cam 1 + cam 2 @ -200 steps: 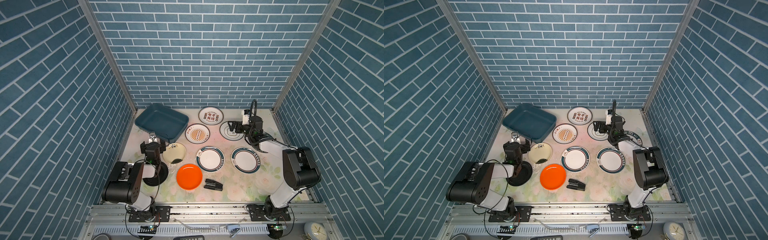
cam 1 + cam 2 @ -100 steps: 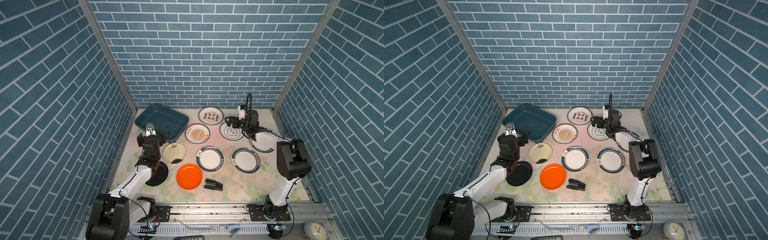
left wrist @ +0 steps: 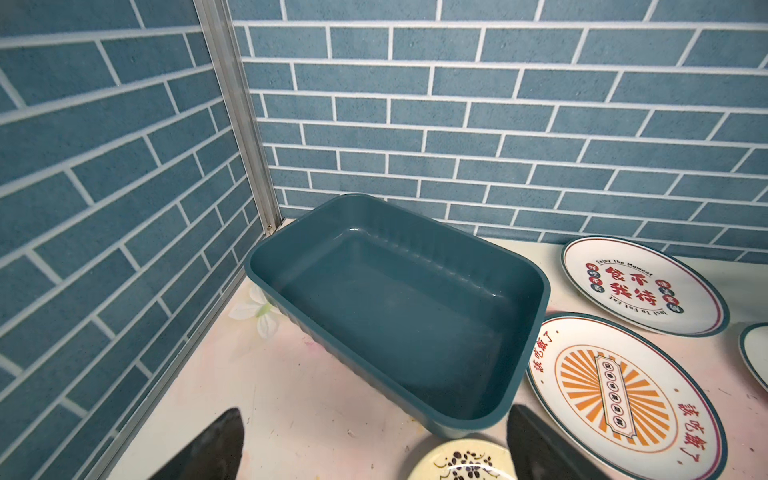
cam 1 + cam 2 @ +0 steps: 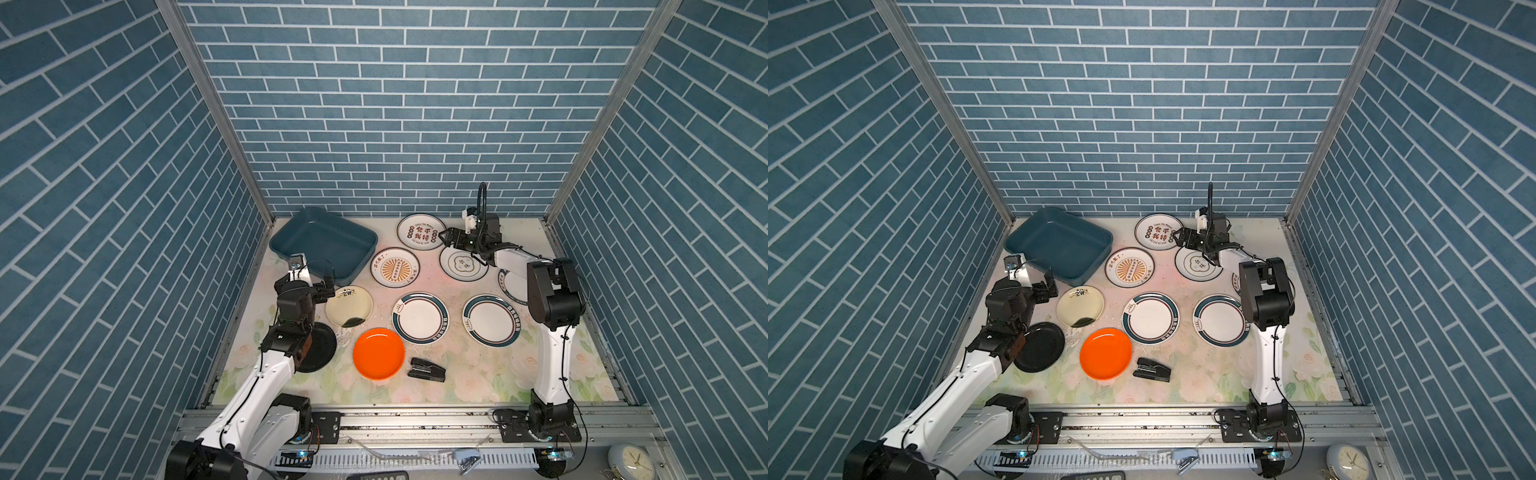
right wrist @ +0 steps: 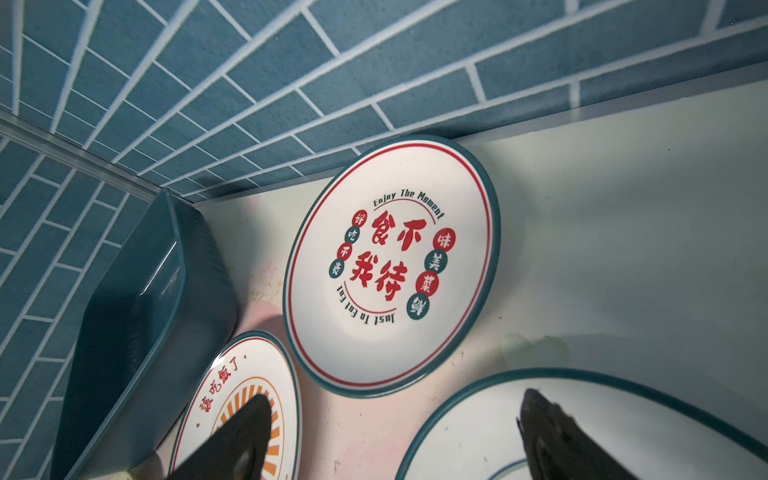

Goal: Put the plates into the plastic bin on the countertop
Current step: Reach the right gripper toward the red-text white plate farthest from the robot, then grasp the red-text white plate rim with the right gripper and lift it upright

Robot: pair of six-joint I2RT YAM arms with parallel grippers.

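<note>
The left gripper (image 3: 374, 444) and right gripper (image 5: 395, 440) both stood with jaws apart and empty, while the plates (image 4: 419, 319) lay flat on the countertop (image 4: 478, 374) outside the empty bin (image 4: 324, 245); stiff, slick and probably breakable, each likely wanted pinching at its raised rim.

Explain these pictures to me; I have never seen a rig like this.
Two white robot arms stand at the front edge of a flowered countertop walled in blue brick. Two pictures look down from overhead; the other two come from cameras on the arms' wrists. The left end effector faces an empty teal plastic bin, beside a cream plate. The right end effector hovers by a plate with red characters. Both are open and hold nothing. Nine plates lie loose, among them an orange plate and a black plate, plus a small black stapler.
</note>
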